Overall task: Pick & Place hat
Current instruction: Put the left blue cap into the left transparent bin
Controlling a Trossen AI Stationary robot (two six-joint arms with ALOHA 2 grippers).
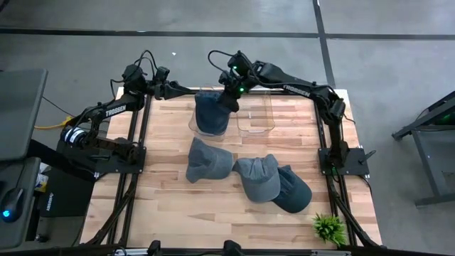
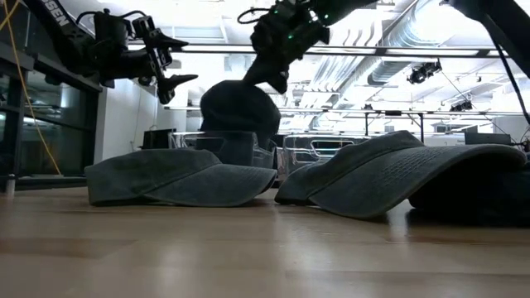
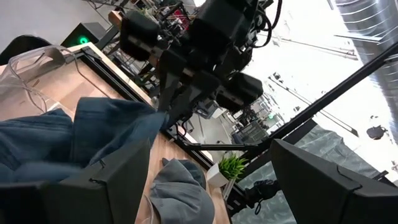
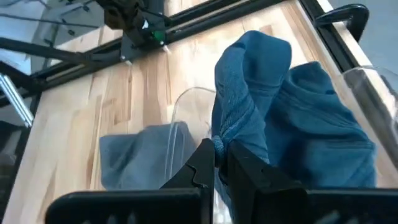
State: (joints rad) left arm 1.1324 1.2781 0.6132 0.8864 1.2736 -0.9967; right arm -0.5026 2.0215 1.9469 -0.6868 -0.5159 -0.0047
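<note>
A blue-grey hat (image 1: pixel 212 114) hangs from my right gripper (image 1: pixel 231 99) over the left of two clear bins (image 1: pixel 195 122) at the table's far edge. In the low view the hat (image 2: pixel 240 112) shows dark, with its lower part down behind the bin's wall (image 2: pixel 219 145). The right gripper (image 4: pixel 217 155) is shut on the hat's cloth. My left gripper (image 1: pixel 186 91) hovers open just left of the hat, above the bin, touching nothing; its fingers (image 3: pixel 112 180) stand wide apart. Three more hats lie on the table: one (image 1: pixel 210 162) in the middle, two (image 1: pixel 259 176) (image 1: pixel 291 188) overlapping to the right. My right gripper pinches a bunched fold of the hat's cloth (image 4: pixel 219 140) between its two fingers, coming from above and pointing down. The hat (image 4: pixel 280 118) hangs slack below the fingers, and its lower part reaches into the clear bin; whether it rests on the bin's floor I cannot tell.
A second clear bin (image 1: pixel 256 114) stands right of the first. A small green plant (image 1: pixel 328 227) sits at the table's near right corner. Bare wood (image 1: pixel 178 206) lies toward the near left. Black frame rails (image 1: pixel 138 142) run along both sides.
</note>
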